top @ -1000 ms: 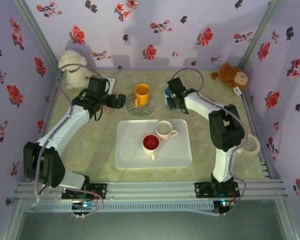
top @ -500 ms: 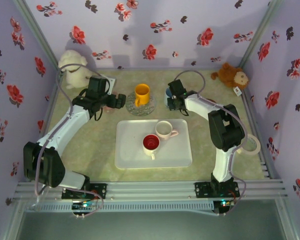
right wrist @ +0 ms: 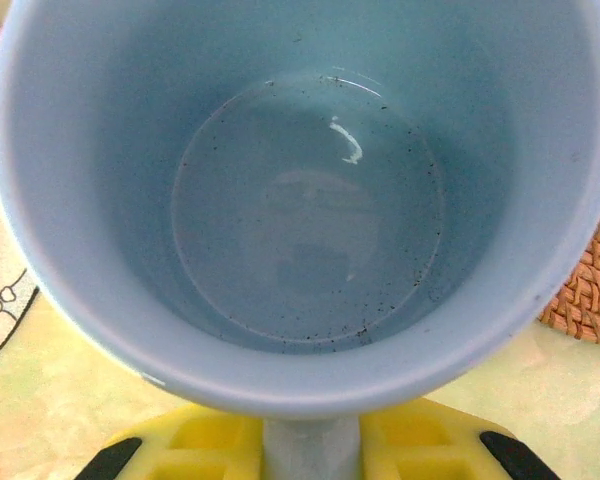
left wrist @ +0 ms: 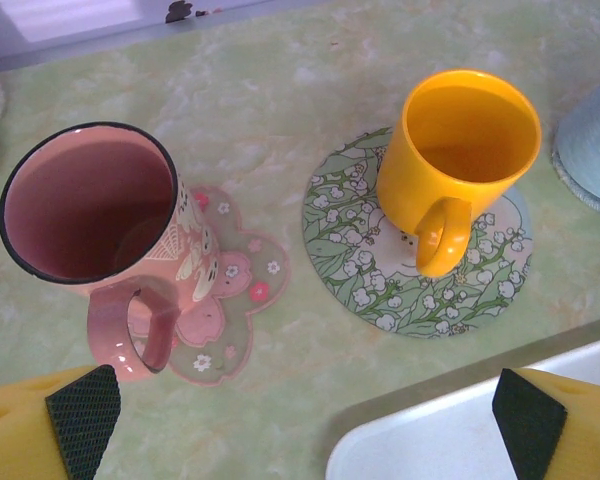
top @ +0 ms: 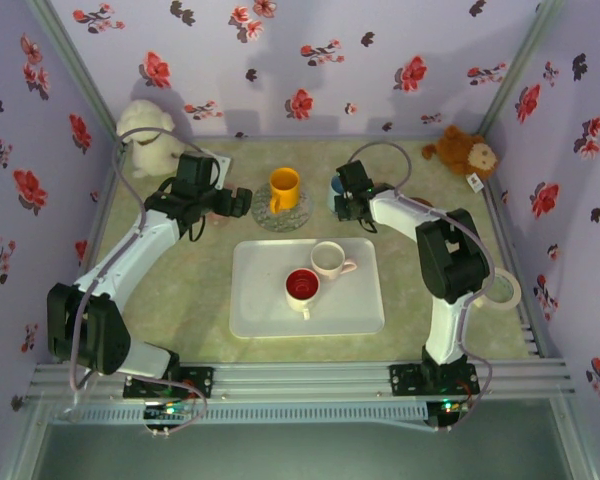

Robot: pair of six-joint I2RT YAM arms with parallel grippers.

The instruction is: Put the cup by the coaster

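Cup [top: 336, 186], blue, sits far centre-right on the table [top: 180, 300]. Its handle is pinched in the right claw [top: 347, 202].

Over 1 second the claw barely crept and the grip is unchanged. Reads as final settling, release not yet made.

Wrist view: woven coaster [right wrist: 585, 290] at the cup's 3 o'clock, rim overlapping it. Cannot tell if the cup is grounded.

Room: yellow cup [top: 284, 188] close at 9 o'clock, tray [top: 260, 310] edge at 7, wall [top: 380, 100] at 12. Safest exit looks upward.

Left claw [top: 235, 203] spread wide, empty, unmoved.
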